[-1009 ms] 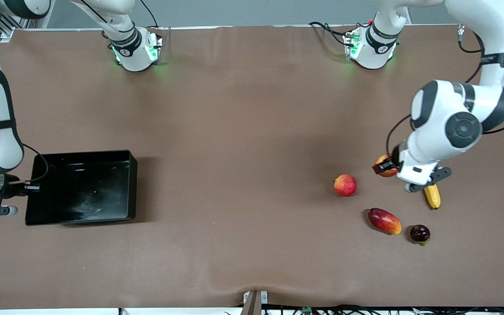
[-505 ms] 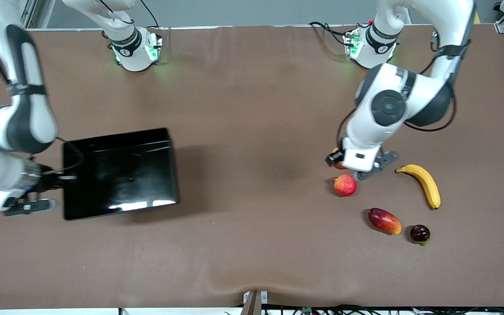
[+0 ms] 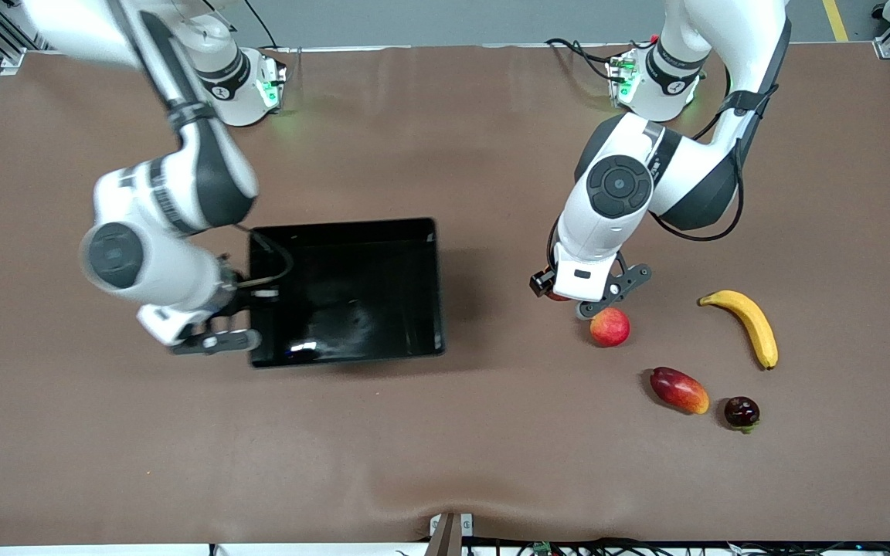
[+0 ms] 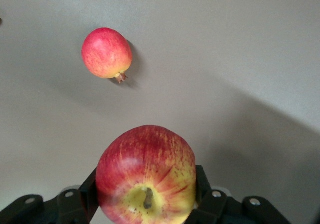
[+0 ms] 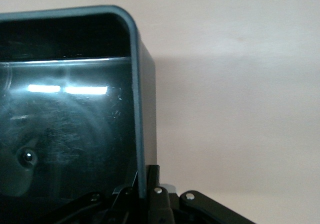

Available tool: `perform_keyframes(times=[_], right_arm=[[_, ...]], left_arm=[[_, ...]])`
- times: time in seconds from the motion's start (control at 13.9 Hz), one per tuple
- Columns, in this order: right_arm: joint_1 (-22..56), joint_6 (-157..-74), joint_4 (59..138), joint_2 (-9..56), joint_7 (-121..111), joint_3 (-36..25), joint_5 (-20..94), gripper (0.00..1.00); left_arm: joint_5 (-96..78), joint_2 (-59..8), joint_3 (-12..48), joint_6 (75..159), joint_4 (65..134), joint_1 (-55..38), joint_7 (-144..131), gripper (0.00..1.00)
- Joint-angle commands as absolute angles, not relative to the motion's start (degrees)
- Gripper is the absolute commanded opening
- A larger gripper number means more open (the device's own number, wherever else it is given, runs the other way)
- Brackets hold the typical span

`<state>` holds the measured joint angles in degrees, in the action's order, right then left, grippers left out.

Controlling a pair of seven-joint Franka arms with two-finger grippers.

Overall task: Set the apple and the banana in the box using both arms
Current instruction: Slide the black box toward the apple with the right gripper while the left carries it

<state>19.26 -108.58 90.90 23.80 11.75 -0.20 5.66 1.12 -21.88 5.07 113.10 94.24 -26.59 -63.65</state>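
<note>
Since the earlier frame the glossy black box (image 3: pixel 352 289) has been carried toward mid-table, its wall pinched by the closed right gripper (image 3: pixel 248 297). The streaked apple (image 4: pixel 146 176) is clamped in the left gripper (image 3: pixel 561 293) above brown cloth, beside a pinkish-red round fruit (image 3: pixel 609 327); the curved banana (image 3: pixel 750 324), mango (image 3: pixel 679 390) and a dark fruit (image 3: pixel 742 411) are left lying toward the left arm's end.

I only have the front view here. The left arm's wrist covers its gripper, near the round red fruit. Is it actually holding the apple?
Observer: Yes. In the left wrist view the left gripper is shut on the apple, a finger on each side, stem dimple facing the camera.
Operator: So the loose round fruit is something else?
Observer: Yes. The pinkish fruit lies on the table apart from the apple and has a small nub.
Operator: And the right gripper at the box?
Observer: The right wrist view shows the right gripper pinching the box wall close to a rounded corner.
</note>
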Motion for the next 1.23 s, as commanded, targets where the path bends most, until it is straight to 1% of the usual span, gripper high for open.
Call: perform_keyframes(times=[0.0,0.36,0.65,0.94,1.01,1.08,1.15], right_arm=[[23.36,-110.82,92.19,23.11,12.48,-0.97,6.94,0.00],[29.08,-119.08,95.44,25.66,18.62,-0.97,6.86,0.00],[35.05,-127.16,95.27,29.87,27.93,-0.97,6.86,0.00],[40.07,-134.72,94.92,34.71,35.49,-1.05,6.42,0.00],[40.25,-135.26,94.83,35.15,36.46,-1.05,6.33,0.19],[40.08,-135.26,94.83,35.16,36.56,-1.14,6.24,0.63],[39.99,-135.18,94.75,34.90,36.48,-1.23,5.98,1.00]], left_arm=[[1.32,-21.09,4.66,110.66,93.25,-27.77,-64.60,0.00],[1.41,-21.01,4.66,110.65,93.25,-28.12,-64.60,0.00],[1.32,-21.00,4.75,110.74,93.25,-29.09,-64.69,0.00],[1.58,-23.63,4.83,111.62,93.16,-32.43,-68.99,0.00],[1.32,-24.43,4.83,112.14,93.25,-33.13,-69.08,0.00],[1.32,-25.13,4.83,112.93,93.25,-33.40,-69.60,0.00],[1.32,-25.83,4.83,113.64,93.25,-34.01,-71.35,0.00]])
